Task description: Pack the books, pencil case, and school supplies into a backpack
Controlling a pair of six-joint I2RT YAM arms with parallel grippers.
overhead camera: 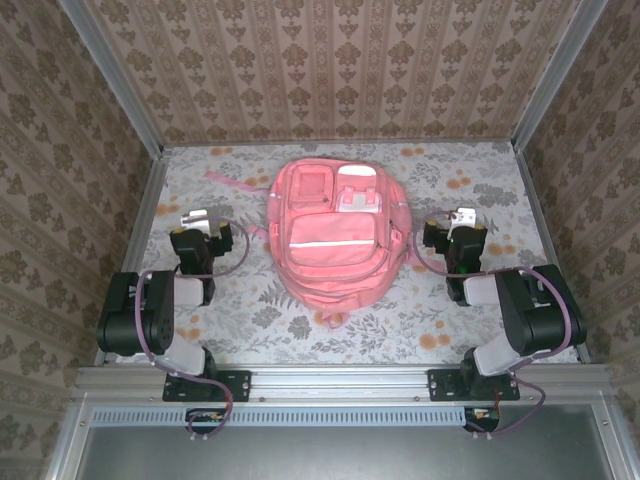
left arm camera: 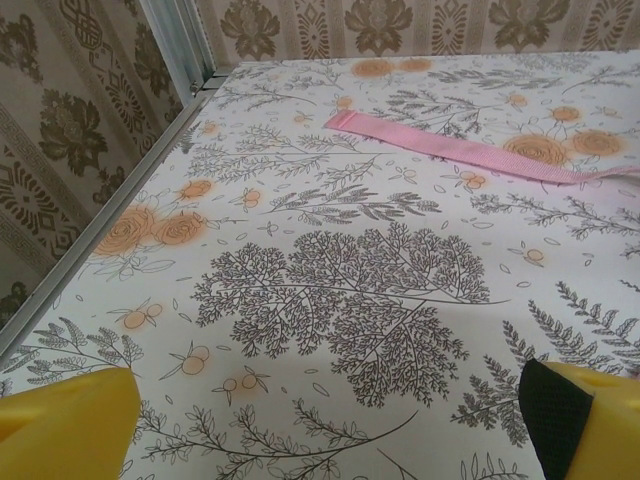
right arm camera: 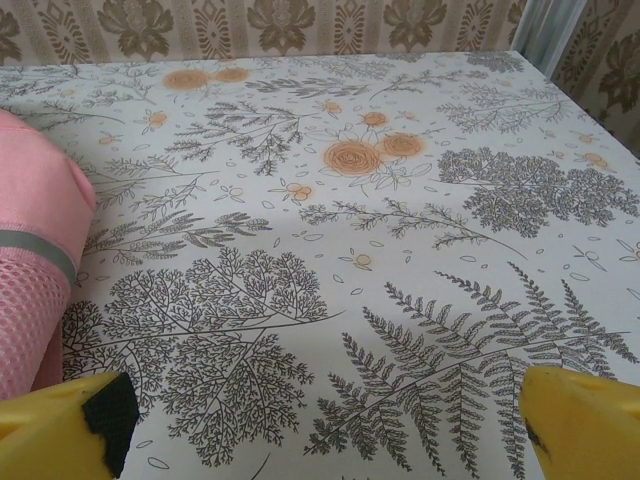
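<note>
**Left claw [overhead camera: 193,217] and right claw [overhead camera: 463,217] released, backpack [overhead camera: 330,235] flat between them**

Both claws stand spread wide and grasp nothing. In the top view each hangs low over the floral table [overhead camera: 470,325], the left claw beside the backpack's left flank and the right claw beside its right flank, both apart from the fabric.

The salmon-pink backpack lies front-up in the middle of the table. Its small pockets and white patches face the far wall, and its big front pocket with the pale stripe is nearer the arms. A pink strap [overhead camera: 228,181] trails from its far left corner, and a small loop [overhead camera: 335,318] pokes out at its near edge.

In the left wrist view the left claw [left arm camera: 325,430] shows yellow fingers [left arm camera: 65,425] in the bottom corners, with bare printed tabletop between them. The strap [left arm camera: 480,155] lies flat farther off.

In the right wrist view the right claw [right arm camera: 325,425] is parted just as wide. The backpack's pink mesh side [right arm camera: 30,300] sits just beside its left finger; whether they touch I cannot tell.
</note>
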